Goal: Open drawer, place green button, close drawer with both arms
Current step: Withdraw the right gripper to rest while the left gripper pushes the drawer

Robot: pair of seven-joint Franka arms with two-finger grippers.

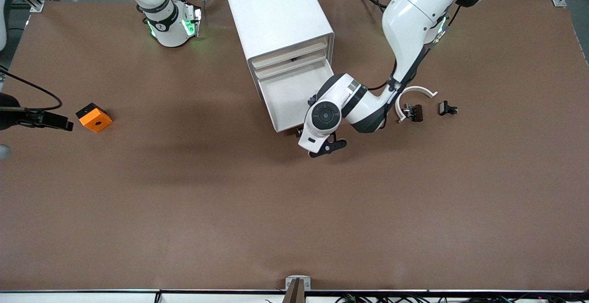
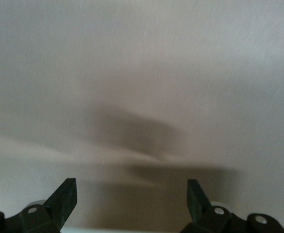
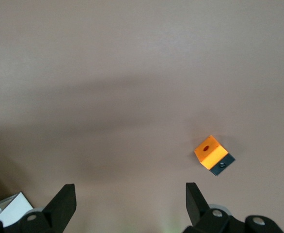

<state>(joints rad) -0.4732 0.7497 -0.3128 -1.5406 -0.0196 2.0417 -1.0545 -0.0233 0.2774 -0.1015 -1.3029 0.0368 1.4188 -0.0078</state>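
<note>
The white cabinet (image 1: 276, 13) stands at the table's middle near the bases. Its lowest drawer (image 1: 294, 96) is pulled out, and its white tray looks empty. My left gripper (image 1: 305, 115) is open at the drawer's front corner on the left arm's side. In the left wrist view the left gripper (image 2: 132, 199) has nothing between its fingers and faces the close brown table top. My right gripper (image 1: 197, 18) moves open and empty near its base, high over bare table (image 3: 131, 201). No green-capped button shows in any view.
An orange cube with a round hole (image 1: 94, 117) lies toward the right arm's end and also shows in the right wrist view (image 3: 211, 151). Toward the left arm's end lie a white arc (image 1: 416, 92), a dark brown part (image 1: 414, 111) and a small black part (image 1: 447, 108).
</note>
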